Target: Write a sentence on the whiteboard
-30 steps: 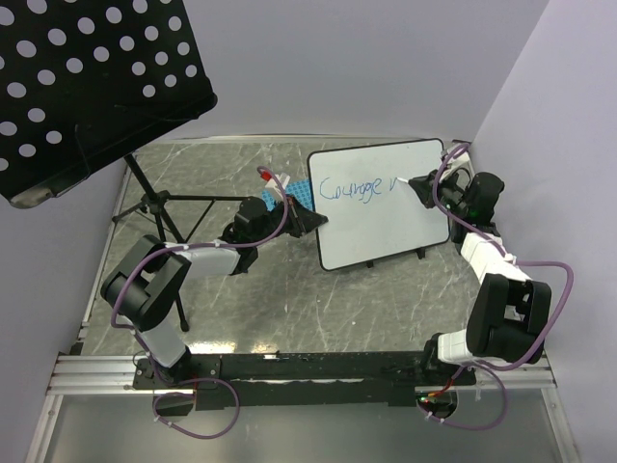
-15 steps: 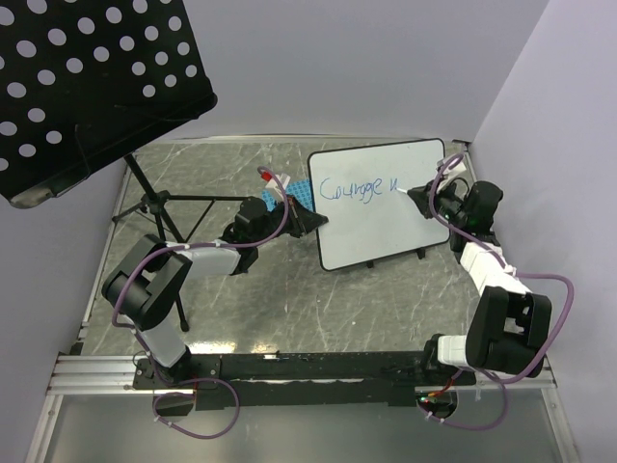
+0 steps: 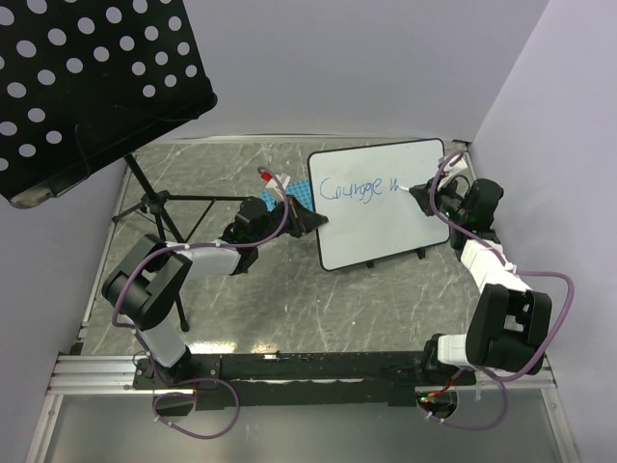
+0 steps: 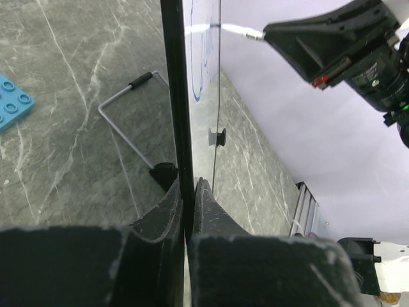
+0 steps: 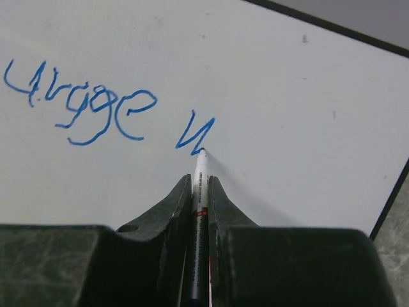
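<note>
Since 1 second ago my right gripper [image 3: 425, 194] has slid slightly toward the bottom of the top view, and the blue mark after the first word has grown from 1 short tick into 2 joined peaks. That gripper's 2 fingers are clenched on a marker [image 5: 200, 192], which runs up the lower middle of the right wrist view. Its white tip touches the whiteboard [image 3: 381, 207] at the end of the newest stroke. The whiteboard sits right of centre in the upper half of the top view, propped on small black feet on the grey marbled table [image 3: 289, 299], between my 2 grippers. The sentence [image 3: 357, 189] runs along the upper part of the board and so far reads "Courage" plus that unfinished letter. In the right wrist view only its later letters show, at the left of the frame. My left gripper [image 3: 310, 220] is pinched tight on the board's left edge. In the left wrist view that thin dark edge rises straight up from between my fingers [image 4: 160, 217], with a wire foot [image 4: 128, 109] left of it. A blue studded building-block plate lies just behind that gripper, and a black perforated music stand [image 3: 87, 87] fills the upper left.
</note>
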Controlling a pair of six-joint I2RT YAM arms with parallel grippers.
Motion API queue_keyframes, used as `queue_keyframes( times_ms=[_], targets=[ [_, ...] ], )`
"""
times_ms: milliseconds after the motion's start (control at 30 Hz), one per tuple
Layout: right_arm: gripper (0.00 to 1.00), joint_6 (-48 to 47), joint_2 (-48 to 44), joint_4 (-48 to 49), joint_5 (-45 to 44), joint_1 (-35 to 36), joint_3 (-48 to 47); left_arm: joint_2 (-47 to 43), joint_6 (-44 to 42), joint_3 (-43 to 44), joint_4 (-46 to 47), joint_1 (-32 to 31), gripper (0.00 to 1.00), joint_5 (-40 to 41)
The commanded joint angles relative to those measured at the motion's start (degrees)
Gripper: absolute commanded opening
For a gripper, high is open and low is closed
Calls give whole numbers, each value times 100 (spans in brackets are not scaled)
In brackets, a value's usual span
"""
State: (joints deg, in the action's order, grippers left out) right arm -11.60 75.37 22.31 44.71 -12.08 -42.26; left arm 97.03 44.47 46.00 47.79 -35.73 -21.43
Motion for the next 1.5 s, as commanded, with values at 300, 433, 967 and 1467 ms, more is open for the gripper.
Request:
queue_keyframes(
  times_ms=[300,433,967,1467],
  targets=[
    [0,219,250,362,-173,-40,-810,44,-518,129,222,-57,1,-230],
    [0,307,232,459,-182,-49,-810,61,-509,146,248,-66,1,-239],
    [0,34,558,169,-305,-49,-785,35,-518,138,240,-66,1,-230],
    [0,412,-225,468,108,-181,-204,26,-500,94,266,-57,1,-239]
  ],
)
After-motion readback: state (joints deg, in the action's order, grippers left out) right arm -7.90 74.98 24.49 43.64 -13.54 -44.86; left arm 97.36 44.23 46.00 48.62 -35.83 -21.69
